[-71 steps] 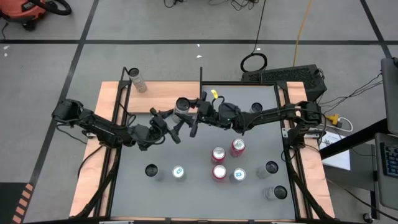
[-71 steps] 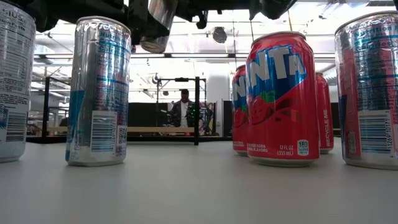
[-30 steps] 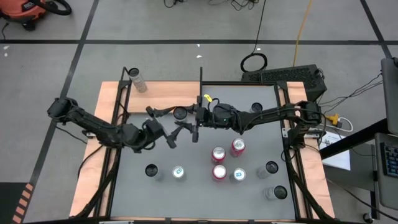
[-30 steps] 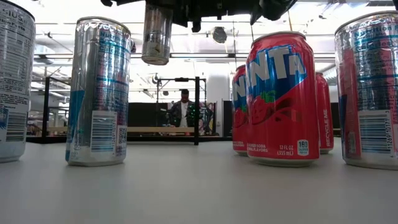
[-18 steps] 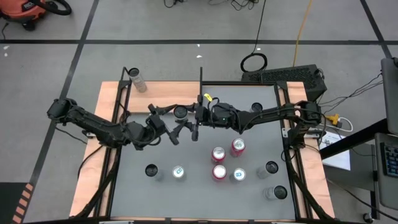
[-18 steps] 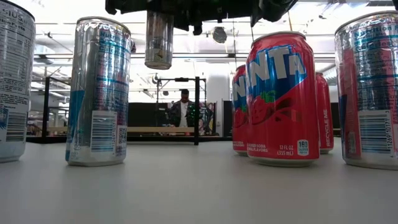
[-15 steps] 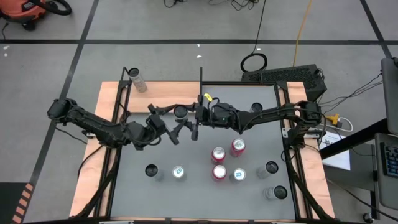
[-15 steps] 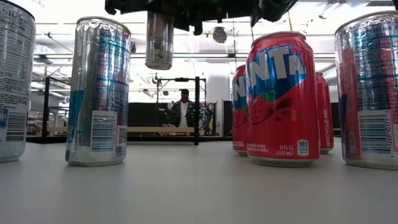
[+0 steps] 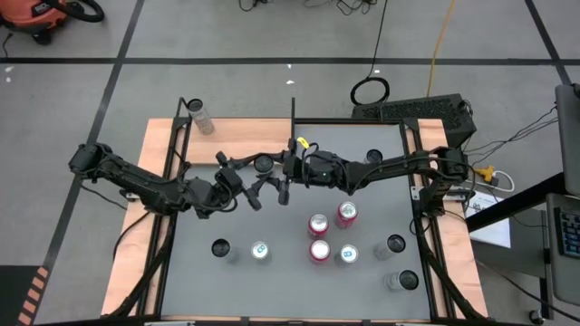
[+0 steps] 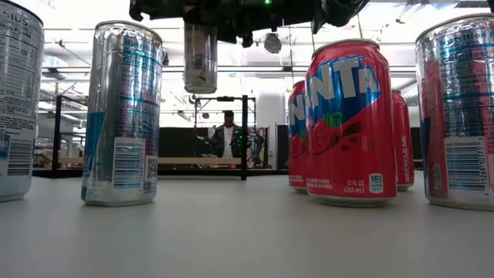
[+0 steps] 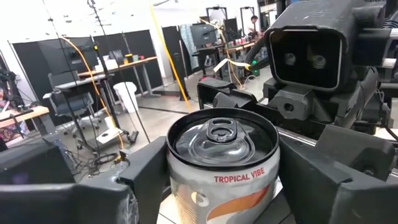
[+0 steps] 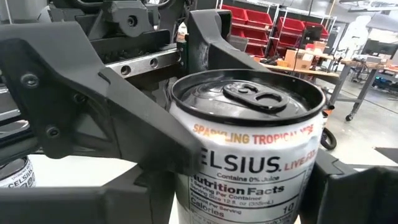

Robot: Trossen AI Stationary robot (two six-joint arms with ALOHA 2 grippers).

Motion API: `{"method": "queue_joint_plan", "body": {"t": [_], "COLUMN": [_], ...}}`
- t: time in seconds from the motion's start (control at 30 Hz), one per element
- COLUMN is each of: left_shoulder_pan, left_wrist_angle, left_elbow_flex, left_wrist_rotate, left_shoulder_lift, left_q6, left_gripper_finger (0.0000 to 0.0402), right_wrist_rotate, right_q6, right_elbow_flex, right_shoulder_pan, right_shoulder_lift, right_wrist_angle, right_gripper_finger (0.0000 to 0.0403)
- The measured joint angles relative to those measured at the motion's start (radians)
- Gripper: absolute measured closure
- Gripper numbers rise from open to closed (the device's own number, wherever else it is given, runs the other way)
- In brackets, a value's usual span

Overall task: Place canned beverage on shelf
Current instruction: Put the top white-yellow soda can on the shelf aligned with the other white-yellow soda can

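A silver canned beverage point(image 9: 263, 164) hangs upright in the air above the table's far middle, by the near edge of the wood-grain shelf point(image 9: 236, 138). My right gripper point(image 9: 276, 172) reaches in level from the table's right and is shut on the can point(image 12: 249, 143). My left gripper point(image 9: 252, 177) comes level from the left. Its two fingers point(image 11: 146, 177) flank the can point(image 11: 221, 162) closely on both sides. In the low view the can point(image 10: 200, 58) hangs well above the tabletop. My right gripper pinches the can's side wall point(image 12: 214, 171) below the top rim between its two fingers, coming level from the table's right. The can stands upright in the hold, lifted clear of the table. Whether my left gripper's fingers touch the can's sides, I cannot tell.
Three red cans point(image 9: 319, 225) and several silver cans point(image 9: 260, 252) stand on the grey tabletop nearer the front. Another silver can point(image 9: 200, 116) stands at the shelf's far left corner, and one point(image 9: 373, 158) at the far right. A person shows far behind the table point(image 10: 228, 135).
My left gripper has moved a little toward the can, and its fingers have come in toward the can's sides. The can, held by my right gripper, has shifted slightly and stands straighter in the low view.
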Motion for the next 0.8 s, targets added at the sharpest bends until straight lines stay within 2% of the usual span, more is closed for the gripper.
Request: {"method": "queue_joint_plan", "body": {"t": [0.2,0.3,0.47,0.57,0.8], "left_shoulder_pan": [-0.017,-0.054,-0.131,-0.169,-0.174], "left_wrist_angle": [-0.001,-0.018,-0.072,-0.205,-0.496], "left_elbow_flex": [0.0,-0.002,-0.002,-0.002,-0.002], "left_wrist_rotate": [-0.015,-0.051,-0.18,-0.23,-0.234], "left_shoulder_lift": [0.0,-0.016,-0.039,-0.037,-0.031], "left_q6": [-0.016,0.001,-0.01,-0.12,-0.466], "left_gripper_finger": [0.0135,0.011,0.0058,0.0037,0.0029], "right_wrist_rotate": [-0.002,-0.008,-0.006,-0.005,-0.006], "right_q6": [0.001,0.019,0.039,0.039,0.087], "right_elbow_flex": [0.002,0.003,0.003,0.003,0.003], "right_shoulder_pan": [0.001,0.002,0.002,0.001,-0.001], "right_shoulder_lift": [-0.001,-0.001,-0.001,-0.001,-0.001], "right_wrist_angle": [-0.023,-0.053,-0.064,-0.065,-0.026], "right_gripper_finger": [0.0204,0.0204,0.0204,0.0204,0.0204]}}
